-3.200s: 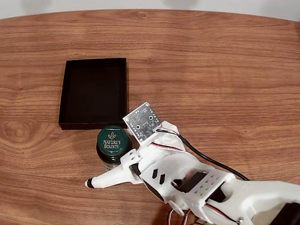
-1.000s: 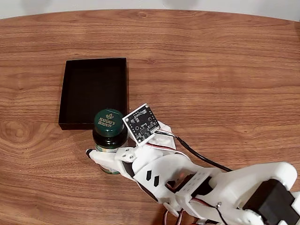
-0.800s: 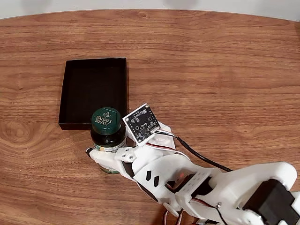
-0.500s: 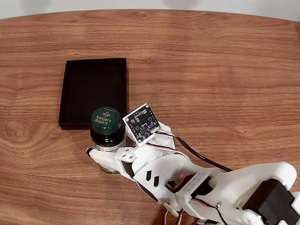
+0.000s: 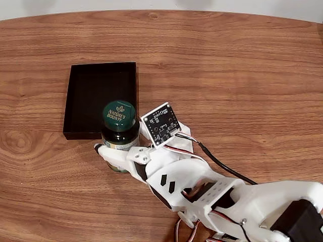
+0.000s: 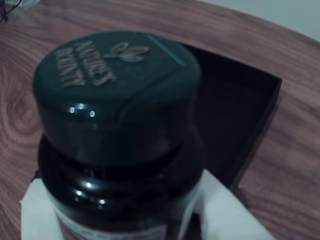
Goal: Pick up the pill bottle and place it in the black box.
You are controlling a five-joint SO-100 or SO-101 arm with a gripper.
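Carried a little closer to the black box (image 5: 101,96) since half a second ago: pill bottle (image 5: 120,132), upright, clamped low on its body between closed white fingers (image 5: 112,155). Grasp done; still short of the box's near wall, just beyond the fingers. Remaining: carrying over the wall and release.

White printed arm (image 5: 202,186), black cable (image 5: 222,166), circuit board (image 5: 161,124)
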